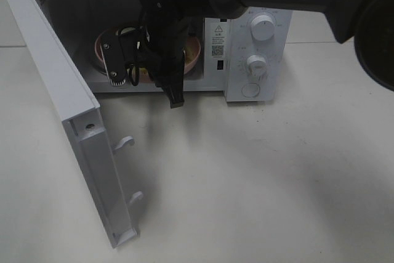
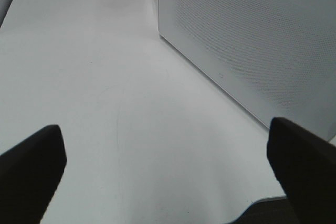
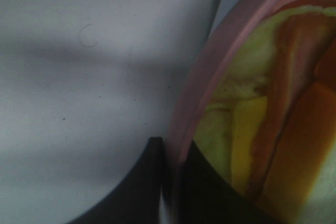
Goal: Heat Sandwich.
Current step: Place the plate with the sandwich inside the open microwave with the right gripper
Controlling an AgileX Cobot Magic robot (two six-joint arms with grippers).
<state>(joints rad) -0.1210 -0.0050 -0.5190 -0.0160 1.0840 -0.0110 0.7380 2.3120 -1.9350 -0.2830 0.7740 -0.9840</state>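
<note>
**Gripped at the rim**

High view: one microwave (image 1: 265,47) at top centre, its door (image 1: 68,109) swung open at left. One pink plate (image 1: 194,53) sits in the cavity, half hidden by the right arm (image 1: 166,41).

Left wrist view: the left tool (image 2: 165,166) is spread wide and empty over the worktop (image 2: 105,77).

Right wrist view: the right tool (image 3: 176,153) is clamped on the plate's rim, with one sandwich (image 3: 252,129) on the plate.

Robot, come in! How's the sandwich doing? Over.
Right gripper clamped on plate rim, sandwich aboard, inside microwave. Left gripper open, empty. Door wide open.

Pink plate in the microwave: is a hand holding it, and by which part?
Yes, the right hand pinches the pink plate by its rim. The left hand holds nothing.
</note>
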